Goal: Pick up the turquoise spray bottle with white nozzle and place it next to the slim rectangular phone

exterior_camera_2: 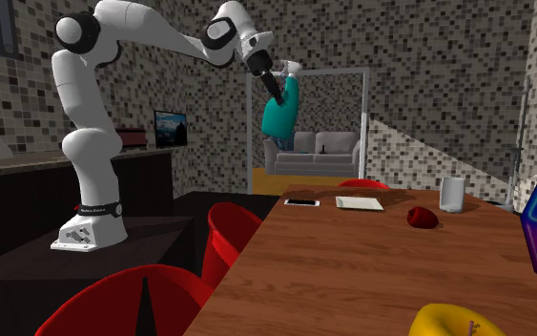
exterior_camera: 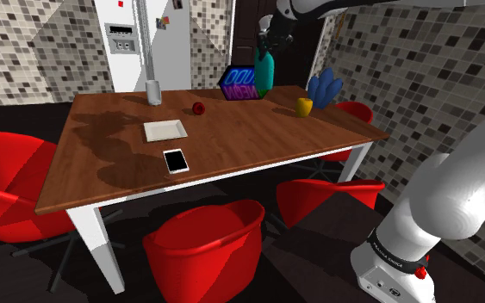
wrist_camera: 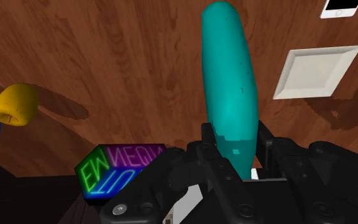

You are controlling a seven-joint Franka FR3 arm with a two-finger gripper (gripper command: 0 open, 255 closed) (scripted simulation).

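Observation:
The turquoise spray bottle hangs in the air above the far side of the wooden table, clasped near its white nozzle end by my black gripper. Its body points down toward the tabletop. The slim white-edged phone lies flat near the table's front edge in the shoulder view, well away from the bottle and in front of the white plate.
On the table are a white square plate, a small red fruit, a grey cup, a neon sign box, a yellow object and a blue object. Red chairs ring the table.

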